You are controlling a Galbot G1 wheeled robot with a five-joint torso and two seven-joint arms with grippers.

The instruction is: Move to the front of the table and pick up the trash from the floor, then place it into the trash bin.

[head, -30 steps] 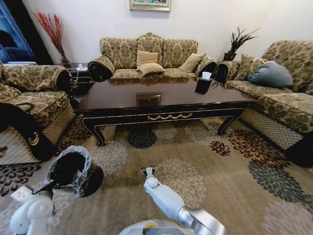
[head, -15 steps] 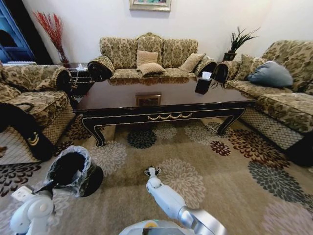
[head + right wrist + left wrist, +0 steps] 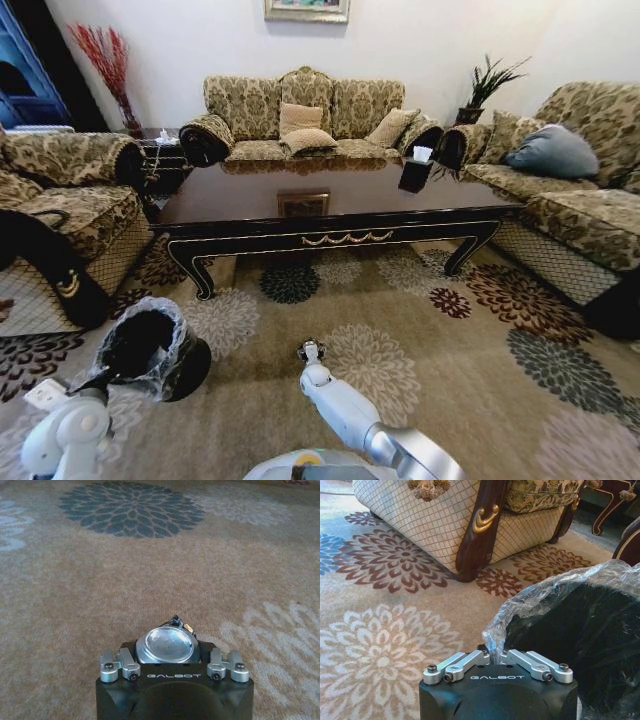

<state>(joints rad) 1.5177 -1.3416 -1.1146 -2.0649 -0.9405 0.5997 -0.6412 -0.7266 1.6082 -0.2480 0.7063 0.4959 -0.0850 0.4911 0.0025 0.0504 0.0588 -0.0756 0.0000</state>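
The right gripper (image 3: 311,350), low over the carpet (image 3: 450,370) at about 6 o'clock in the head view, has drifted slightly rightward since a second ago; it is closing on a round silvery foil-like piece of trash (image 3: 165,644). The left gripper (image 3: 493,655) stays at 8 o'clock, fingers pinching the clear bag (image 3: 555,592) at the trash bin (image 3: 150,350) rim. The coffee table (image 3: 330,205) stands at 12 o'clock, unchanged.
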